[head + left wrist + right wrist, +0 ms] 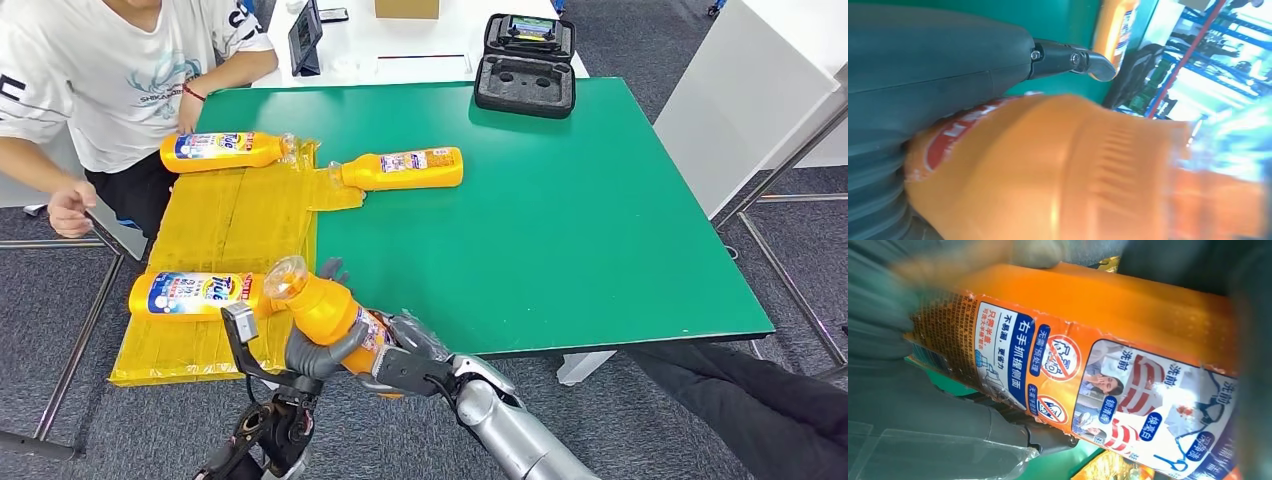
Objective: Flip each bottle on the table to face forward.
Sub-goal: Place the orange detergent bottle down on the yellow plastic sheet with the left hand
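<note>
An orange detergent bottle [322, 306] is lifted at the table's near edge, tilted, with its clear cap pointing up and away. My left hand [312, 356] grips its body from the left, and my right hand [408, 348] holds its base end. In the left wrist view the bottle [1048, 175] lies against my left hand [928, 65]. In the right wrist view its back label [1098, 385] faces the camera beside my right hand [923, 405]. Three more bottles lie flat: one near left [195, 293] and one far left [225, 150] with blue front labels up, one mid-table [405, 168].
A yellow plastic sheet [230, 215] covers the left part of the green table [560, 220]. A person in a white shirt [110, 80] sits at the far left corner. A black open case [525, 65] rests at the far edge. A tablet [305, 35] stands beyond.
</note>
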Tool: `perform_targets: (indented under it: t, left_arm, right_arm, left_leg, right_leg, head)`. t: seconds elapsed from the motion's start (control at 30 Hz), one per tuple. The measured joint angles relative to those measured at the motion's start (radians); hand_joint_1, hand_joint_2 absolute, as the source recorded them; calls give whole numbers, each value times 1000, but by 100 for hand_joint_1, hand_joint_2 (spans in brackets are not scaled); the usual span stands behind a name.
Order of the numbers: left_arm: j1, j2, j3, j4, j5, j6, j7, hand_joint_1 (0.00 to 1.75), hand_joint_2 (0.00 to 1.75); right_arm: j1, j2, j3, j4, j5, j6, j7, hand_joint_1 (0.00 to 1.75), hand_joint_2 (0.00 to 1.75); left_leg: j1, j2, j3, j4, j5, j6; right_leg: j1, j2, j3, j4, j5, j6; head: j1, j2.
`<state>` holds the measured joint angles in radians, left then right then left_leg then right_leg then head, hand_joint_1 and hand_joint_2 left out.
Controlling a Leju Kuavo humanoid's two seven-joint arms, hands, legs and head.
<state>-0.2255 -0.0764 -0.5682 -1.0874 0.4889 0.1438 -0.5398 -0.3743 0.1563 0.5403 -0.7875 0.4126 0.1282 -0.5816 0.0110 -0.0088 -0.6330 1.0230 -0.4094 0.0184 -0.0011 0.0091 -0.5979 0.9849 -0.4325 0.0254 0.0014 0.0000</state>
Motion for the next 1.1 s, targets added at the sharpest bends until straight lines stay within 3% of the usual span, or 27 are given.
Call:
perform_targets:
  t: [0.07,0.2,0.53,1.03,1.1]
  left_arm:
    - [0,3,2,-9,1,0,0,7,175]
    - [0,7,5,-21,8,2,-4,173,175]
    - [15,17,3,-76,-17,23,-18,175,175]
    - [19,42,-14,-92,-40,-29,-2,175,175]
    - [20,44,-14,-94,-40,-30,-2,175,175]
  right_arm:
    - [0,-1,1,1,-1,0,1,175,175]
    - [0,-2,2,1,-2,0,1,175,175]
    - [4,-3,3,-8,-22,-3,4,175,175]
    - [36,0,2,-29,-26,-37,-2,175,175]
    - [37,1,2,-31,-26,-38,-2,87,175]
  left_leg:
    - [0,0,0,0,0,0]
    - [0,0,0,0,0,0]
    - [0,0,0,0,0,0]
    - [0,0,0,0,0,0]
    - [0,0,0,0,0,0]
  right_leg:
    - [0,0,0,0,0,0]
    - [0,0,0,0,0,0]
    - [0,0,0,0,0,0]
    - [0,0,0,0,0,0]
    - [0,0,0,0,0,0]
  head:
    - [0,0]
    - [0,0]
    - [0,0]
    - [0,0]
    - [0,0]
